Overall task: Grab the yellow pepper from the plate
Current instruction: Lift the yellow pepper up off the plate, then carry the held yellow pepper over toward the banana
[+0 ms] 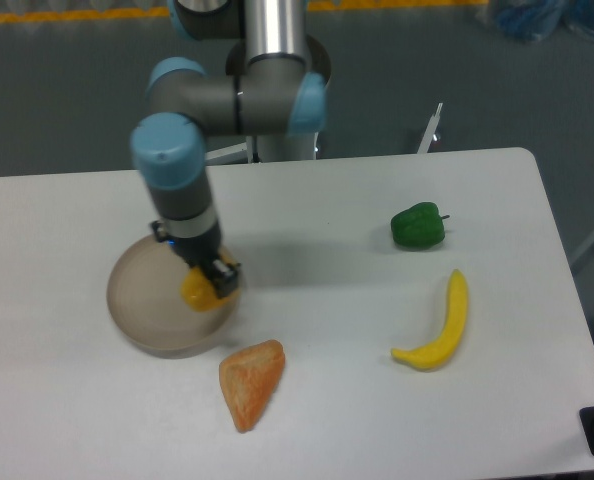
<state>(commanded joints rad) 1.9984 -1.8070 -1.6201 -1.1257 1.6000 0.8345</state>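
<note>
The yellow pepper hangs in my gripper, which is shut on it. It is held over the right rim of the round grey-beige plate, apparently lifted clear of the dish. The dark fingers cover the pepper's upper right side, so only its yellow lower left part shows. The plate sits at the left of the white table with nothing else in it.
An orange wedge-shaped piece lies just below and right of the plate. A green pepper and a yellow banana lie at the right. The arm's base stands behind the table's far edge.
</note>
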